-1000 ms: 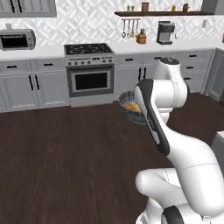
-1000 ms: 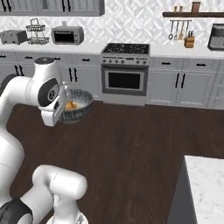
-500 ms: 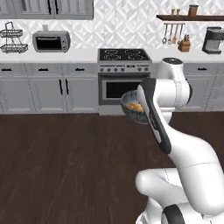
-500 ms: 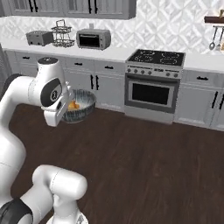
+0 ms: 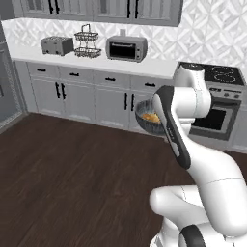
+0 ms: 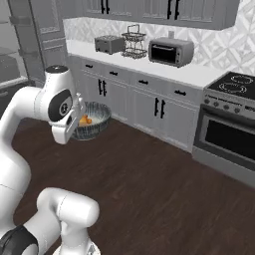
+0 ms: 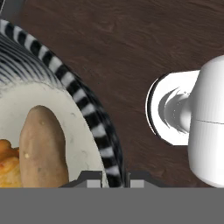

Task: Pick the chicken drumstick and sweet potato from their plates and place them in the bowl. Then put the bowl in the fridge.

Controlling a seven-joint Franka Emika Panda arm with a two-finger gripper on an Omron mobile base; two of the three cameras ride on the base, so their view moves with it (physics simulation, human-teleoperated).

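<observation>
My gripper [image 7: 114, 181] is shut on the rim of the dark grey ribbed bowl [image 7: 83, 100], which hangs in the air over the wood floor. Inside it lie the smooth orange-tan sweet potato [image 7: 41, 148] and, beside it, the lumpy golden-brown chicken drumstick [image 7: 6, 162]. In the base views the bowl [image 5: 149, 119] [image 6: 94, 119] sits at the hand in front of the lower cabinets, with orange food showing inside. The fridge [image 6: 15, 55] stands open at the far left, its grey shelves showing. The plates are out of view.
A white counter along the wall carries a toaster [image 5: 57, 45], a wire rack [image 5: 87, 42] and a toaster oven [image 5: 126, 48]. The stove [image 5: 219, 77] is at the right. Dark wood floor [image 5: 72, 169] spreads wide in front of the cabinets.
The whole picture has slid to the right as the base turns left; the stove went from centre to the right edge and the fridge has come in. The bowl stays in my gripper.
</observation>
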